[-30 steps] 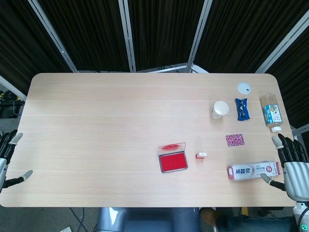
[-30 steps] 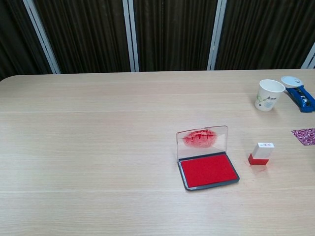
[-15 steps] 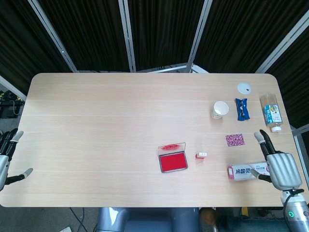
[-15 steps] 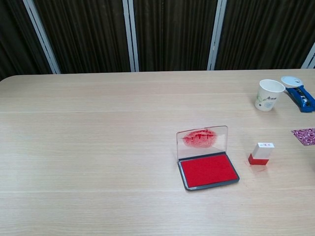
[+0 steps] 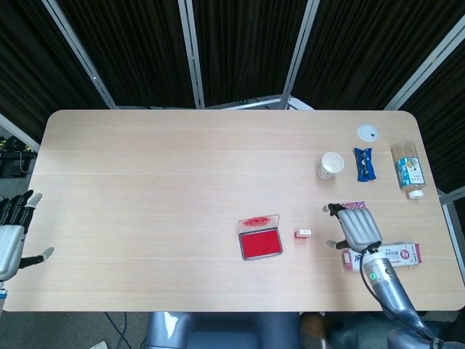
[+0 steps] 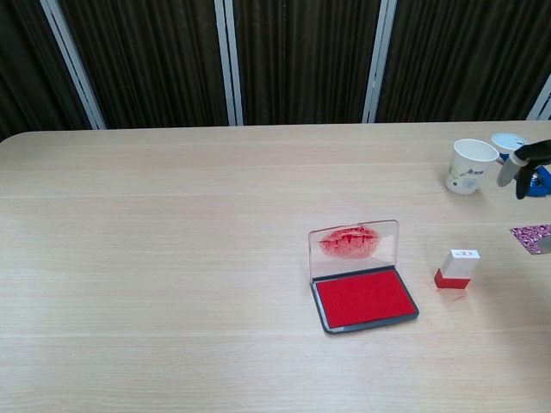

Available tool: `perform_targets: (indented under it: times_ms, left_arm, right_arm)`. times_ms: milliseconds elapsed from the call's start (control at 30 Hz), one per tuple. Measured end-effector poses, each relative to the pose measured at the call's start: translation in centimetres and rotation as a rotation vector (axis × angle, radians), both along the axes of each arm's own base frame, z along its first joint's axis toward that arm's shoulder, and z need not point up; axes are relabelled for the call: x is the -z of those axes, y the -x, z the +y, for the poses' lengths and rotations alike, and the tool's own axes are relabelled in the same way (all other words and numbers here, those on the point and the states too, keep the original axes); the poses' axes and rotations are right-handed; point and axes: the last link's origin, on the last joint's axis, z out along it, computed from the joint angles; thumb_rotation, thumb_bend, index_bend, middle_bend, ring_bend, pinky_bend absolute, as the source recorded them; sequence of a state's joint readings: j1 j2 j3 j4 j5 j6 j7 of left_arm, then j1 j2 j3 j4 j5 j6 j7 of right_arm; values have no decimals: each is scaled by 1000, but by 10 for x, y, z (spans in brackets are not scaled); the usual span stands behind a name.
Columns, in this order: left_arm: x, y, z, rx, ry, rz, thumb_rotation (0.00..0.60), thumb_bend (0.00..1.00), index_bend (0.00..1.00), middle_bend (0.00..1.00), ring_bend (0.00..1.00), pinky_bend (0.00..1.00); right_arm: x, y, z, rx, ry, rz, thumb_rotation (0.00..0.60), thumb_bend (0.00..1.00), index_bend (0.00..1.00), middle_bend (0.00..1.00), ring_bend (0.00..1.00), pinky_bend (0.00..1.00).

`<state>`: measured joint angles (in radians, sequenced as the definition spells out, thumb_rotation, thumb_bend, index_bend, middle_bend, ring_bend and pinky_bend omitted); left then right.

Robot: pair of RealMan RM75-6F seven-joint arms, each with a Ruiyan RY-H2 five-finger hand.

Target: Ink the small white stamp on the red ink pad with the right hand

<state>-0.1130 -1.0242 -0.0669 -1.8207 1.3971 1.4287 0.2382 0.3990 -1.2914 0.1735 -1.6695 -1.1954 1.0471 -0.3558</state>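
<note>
The small white stamp (image 5: 304,233) (image 6: 457,268) with a red base stands upright on the table, just right of the open red ink pad (image 5: 261,243) (image 6: 362,298). The pad's clear lid, smeared red, stands up behind it. My right hand (image 5: 355,226) hovers to the right of the stamp, empty, with fingers spread; it is apart from the stamp. Only its fingertips (image 6: 519,163) show at the right edge of the chest view. My left hand (image 5: 13,233) hangs off the table's left edge, fingers apart, holding nothing.
A paper cup (image 5: 331,164) (image 6: 469,165), a blue snack packet, a white lid (image 5: 368,132) and a bottle (image 5: 409,169) lie at the back right. A patterned pink card (image 6: 531,237) and a tissue pack (image 5: 389,256) sit near the right hand.
My right hand has swung left from the table's right edge over the tissue pack and pink card, toward the stamp. The left hand shifted slightly. Stamp and pad have not moved.
</note>
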Motion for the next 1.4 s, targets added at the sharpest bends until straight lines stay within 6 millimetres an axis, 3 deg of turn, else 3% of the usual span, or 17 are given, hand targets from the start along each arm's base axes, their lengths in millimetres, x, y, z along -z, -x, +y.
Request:
perform_targets:
  times_ms: [167,567,1400]
  left_arm:
    - [2,2,3,-15,0,5,600,0,0,0,0,0]
    - [5,3,6,-25,5,17,600,0,0,0,0,0]
    - [5,4,7,-31,5,20,600,0,0,0,0,0]
  right_arm:
    - [26,-6,-9,4,-15,34,600,163,338,415,903,1000]
    - [67,-17,-10,32,-67,32,600,226,381,461,903,1000]
    - [86,-12,-13,42,-64,59,600,288,451,521,904,1000]
